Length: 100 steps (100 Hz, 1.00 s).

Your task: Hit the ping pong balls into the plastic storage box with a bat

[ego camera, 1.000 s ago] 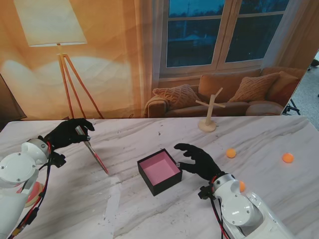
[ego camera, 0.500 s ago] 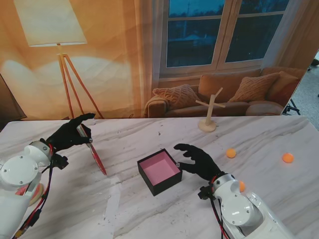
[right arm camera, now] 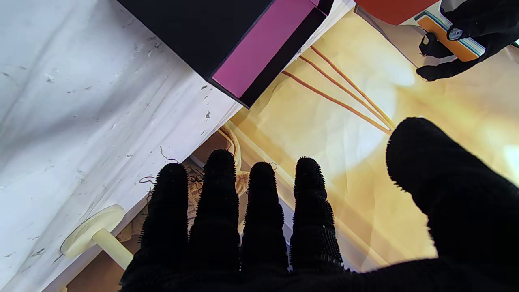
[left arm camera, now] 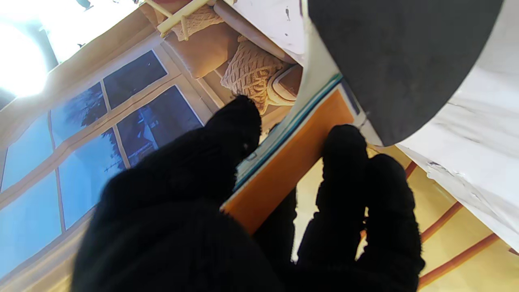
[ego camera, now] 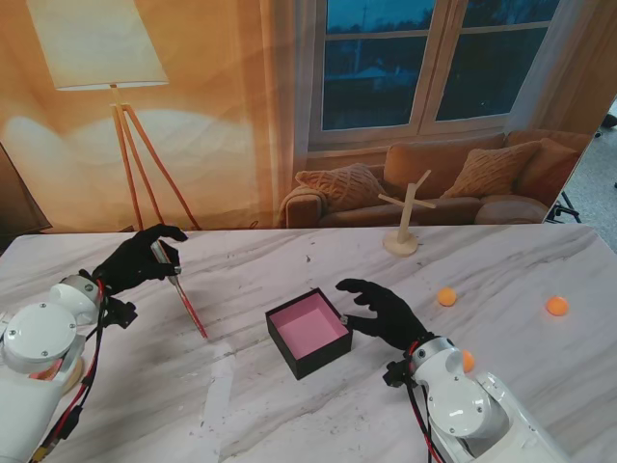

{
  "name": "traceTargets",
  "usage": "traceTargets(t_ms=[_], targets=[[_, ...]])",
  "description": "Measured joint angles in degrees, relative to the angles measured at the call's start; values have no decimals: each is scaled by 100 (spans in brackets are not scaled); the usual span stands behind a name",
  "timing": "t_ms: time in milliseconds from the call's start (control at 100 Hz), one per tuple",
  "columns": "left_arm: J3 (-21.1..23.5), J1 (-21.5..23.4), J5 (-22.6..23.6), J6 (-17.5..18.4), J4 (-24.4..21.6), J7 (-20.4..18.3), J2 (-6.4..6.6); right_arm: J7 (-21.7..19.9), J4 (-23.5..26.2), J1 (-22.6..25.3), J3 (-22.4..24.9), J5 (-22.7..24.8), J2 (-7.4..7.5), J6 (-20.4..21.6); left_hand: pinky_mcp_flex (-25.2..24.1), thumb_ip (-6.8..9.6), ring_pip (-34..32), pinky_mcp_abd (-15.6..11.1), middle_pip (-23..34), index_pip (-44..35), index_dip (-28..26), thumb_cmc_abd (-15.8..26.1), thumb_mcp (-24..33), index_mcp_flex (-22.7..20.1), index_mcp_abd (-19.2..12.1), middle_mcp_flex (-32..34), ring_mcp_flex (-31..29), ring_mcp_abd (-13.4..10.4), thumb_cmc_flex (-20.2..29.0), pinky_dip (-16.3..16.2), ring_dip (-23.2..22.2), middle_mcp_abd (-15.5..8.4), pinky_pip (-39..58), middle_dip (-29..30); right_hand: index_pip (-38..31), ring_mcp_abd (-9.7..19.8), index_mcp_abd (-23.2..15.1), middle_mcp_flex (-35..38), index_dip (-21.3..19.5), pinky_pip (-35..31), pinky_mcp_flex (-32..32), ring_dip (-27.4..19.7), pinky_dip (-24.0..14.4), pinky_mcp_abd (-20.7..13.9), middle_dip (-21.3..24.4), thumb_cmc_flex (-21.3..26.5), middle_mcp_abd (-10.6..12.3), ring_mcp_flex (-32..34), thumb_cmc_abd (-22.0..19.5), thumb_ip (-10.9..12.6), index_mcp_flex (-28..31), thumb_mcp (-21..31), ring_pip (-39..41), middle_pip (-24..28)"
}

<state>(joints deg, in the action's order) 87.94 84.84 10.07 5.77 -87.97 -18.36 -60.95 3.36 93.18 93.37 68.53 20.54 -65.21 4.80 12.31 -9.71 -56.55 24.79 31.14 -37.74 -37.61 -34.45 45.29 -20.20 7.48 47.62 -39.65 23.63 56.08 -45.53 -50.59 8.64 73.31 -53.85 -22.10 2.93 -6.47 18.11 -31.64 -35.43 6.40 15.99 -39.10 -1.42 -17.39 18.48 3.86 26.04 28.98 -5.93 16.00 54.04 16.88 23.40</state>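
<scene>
Left robot hand [ego camera: 143, 260], clamped on bat [ego camera: 187, 305], swung slightly back; balls [ego camera: 446, 296] untouched. Right robot hand [ego camera: 381, 311] open, empty.

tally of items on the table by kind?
Ping pong balls: 3
Bat: 1, held in left hand
Storage box: 1
Wooden stand: 1
Round pink and tan item: 1
Total: 7
</scene>
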Motion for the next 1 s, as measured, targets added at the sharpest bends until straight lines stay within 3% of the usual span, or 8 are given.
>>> traceTargets(t_ms=[200, 270, 430, 530, 670, 740, 890, 1000], targets=[[68, 202, -68, -20, -173, 210, -62, -10, 0, 0, 0, -1, 2, 0, 0, -16, 0, 0, -132, -45, 39, 19, 1, -450, -14, 30, 0, 0, 176, 1, 9, 132, -1, -10, -1, 0, 0, 0, 0, 0, 0, 0, 0, 0, 0, 0, 0, 0, -1, 0, 1, 0, 0, 0], [81, 250, -53, -5, -216, 246, -72, -15, 0, 0, 0, -2, 3, 0, 0, -49, 0, 0, -63, 488, 622, 14, -1, -450, -14, 30, 0, 0, 231, 1, 9, 117, -1, -71, -1, 0, 0, 0, 0, 0, 0, 0, 0, 0, 0, 0, 0, 0, -1, 0, 1, 0, 0, 0], [83, 314, -11, 90, -244, 346, -85, -20, 0, -1, -8, -3, 6, 1, 0, -45, 2, 1, 19, 2030, 1759, -1, 0, -41, -4, 25, 0, 0, 226, 39, 11, 43, -1, -72, -1, 0, 0, 0, 0, 0, 0, 0, 0, 0, 0, 0, 0, 0, -1, 0, 1, 0, 0, 0], [75, 334, -58, 117, -242, 360, -95, -20, -3, -3, -12, -3, 6, 2, -211, 1, 133, -8, 98, 2402, 1971, 4, 9, 267, -13, -411, 260, 8, -88, 98, 12, 135, -71, -6, -1, 0, 0, 0, 0, 0, 0, 0, 0, 0, 0, 0, 0, -1, -2, 0, 1, 0, 0, 0], [75, 367, -155, 97, -251, 336, -100, -15, -9, -4, -19, -3, 6, 4, -410, 11, 307, -59, 385, 2547, 1995, 168, 237, 353, -12, -864, 365, 13, -530, 115, 12, 137, -235, 419, -1, 0, 0, -117, 0, -21, 0, 1, 0, 0, 0, 0, -8, -1, -4, 0, 1, 0, 1, 2], [78, 380, -163, 90, -263, 332, -102, -15, -10, -5, -20, 0, 6, 6, -492, 259, 380, -78, 458, 2547, 1909, 237, 304, 374, 1, -1128, 515, 40, -763, 116, 12, 132, -338, 768, -1, 0, 0, -117, 0, -48, 0, 1, 0, 0, 0, 0, -9, -1, -5, 0, 1, 0, 1, 2], [95, 420, -333, -40, -322, 240, -104, -15, -10, -5, -20, 1, 6, 7, -628, 297, 557, -129, 528, 2446, 1602, 317, 245, 332, 290, -1260, 699, 66, -970, 117, 17, 135, -521, 1104, -1, 0, 0, -172, 0, -54, 0, 1, 0, 0, 0, 0, -14, -1, -9, 0, 1, 0, 0, 2], [88, 444, -349, -116, -354, 252, -112, -18, -13, -7, -21, 12, 7, 9, -640, 298, 627, -166, 542, 1776, 1087, 381, 241, 178, 347, -1223, 701, 64, -970, 117, 83, 198, -585, 1175, -1, 0, 0, -172, 0, -54, 0, 1, 0, 0, 0, 0, -14, -1, -9, 0, 1, 0, 1, 2]])
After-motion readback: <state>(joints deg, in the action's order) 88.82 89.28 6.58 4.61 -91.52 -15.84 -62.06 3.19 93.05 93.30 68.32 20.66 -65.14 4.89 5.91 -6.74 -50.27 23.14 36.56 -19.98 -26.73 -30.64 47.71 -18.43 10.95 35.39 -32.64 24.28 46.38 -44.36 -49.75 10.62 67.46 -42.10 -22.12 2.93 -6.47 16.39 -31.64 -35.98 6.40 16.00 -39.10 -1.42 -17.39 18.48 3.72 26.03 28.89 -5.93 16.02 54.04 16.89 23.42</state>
